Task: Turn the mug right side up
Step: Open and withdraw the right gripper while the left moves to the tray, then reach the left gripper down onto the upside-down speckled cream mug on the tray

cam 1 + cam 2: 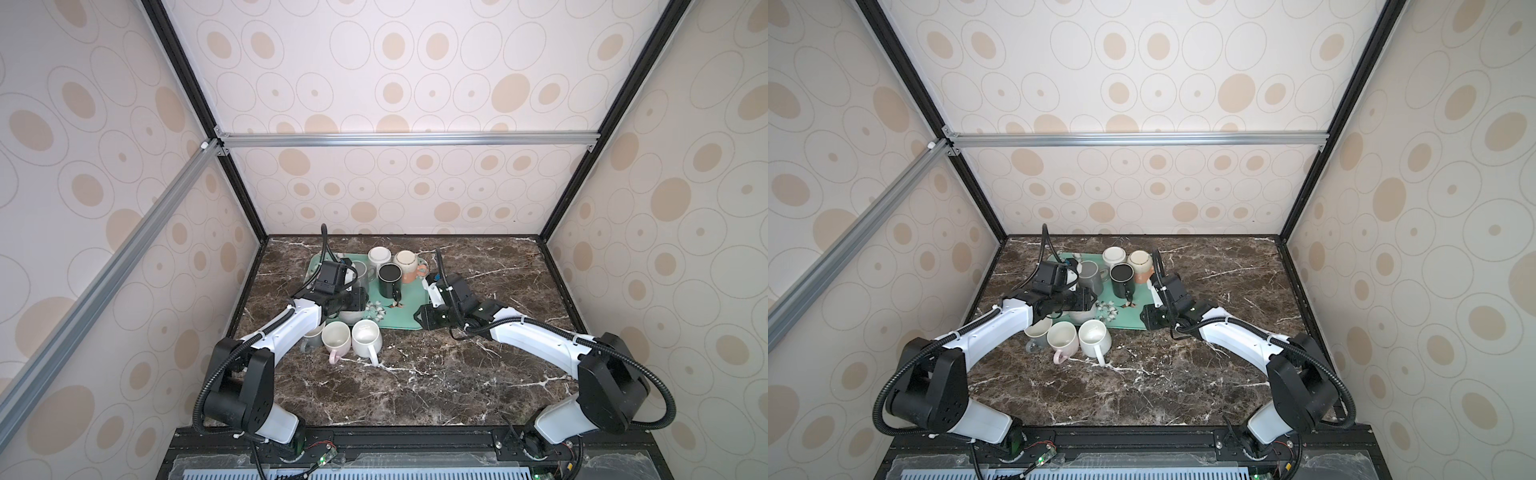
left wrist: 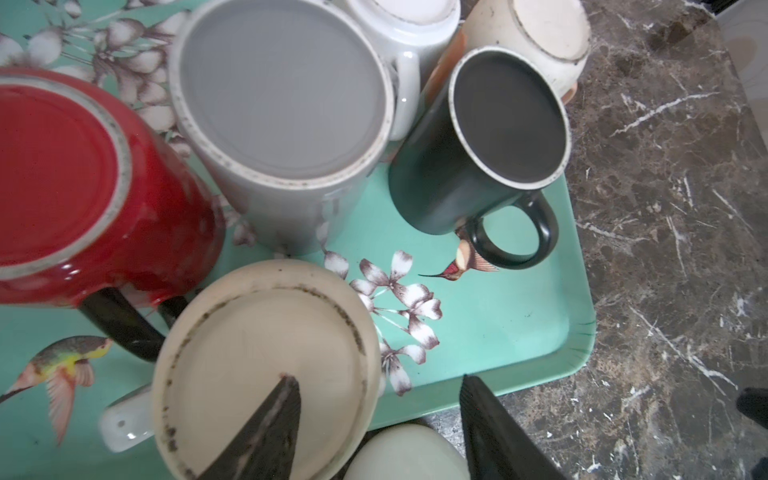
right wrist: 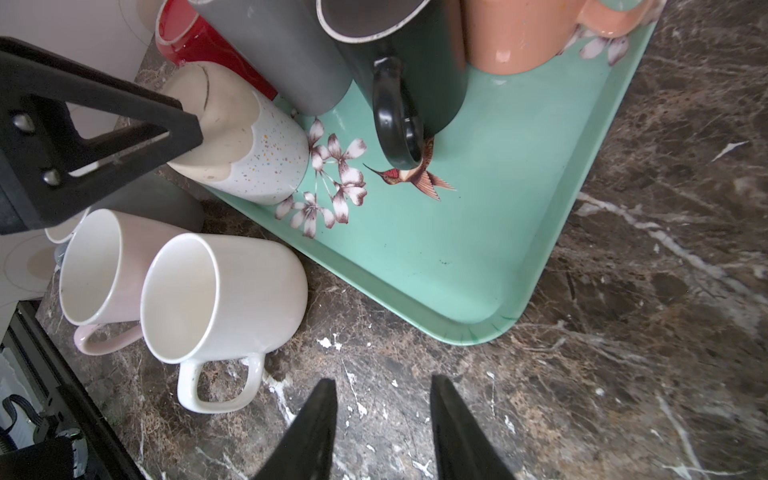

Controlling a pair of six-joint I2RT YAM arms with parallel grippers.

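Cream speckled mug point(image 2: 266, 353) upside down at near edge of teal tray point(image 2: 519, 332). Left gripper point(image 2: 378, 378) parted, empty, one finger point(image 2: 266, 428) over its base. Shift to span body, clamp firmly, lift clear before rotating. Right gripper point(image 3: 382, 378) half-open, empty.

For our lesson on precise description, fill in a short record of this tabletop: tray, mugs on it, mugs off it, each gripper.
Tray: teal tray, flowers and birds, on marble table
Upside down on tray: red mug, grey mug, black mug, white mug, peach mug, speckled mug
Upright on table: upright white mug, upright pink mug, upright grey mug
Left gripper: fingers open, one over the speckled mug's base, no grip
Right gripper: fingers open, empty, above bare table near the tray
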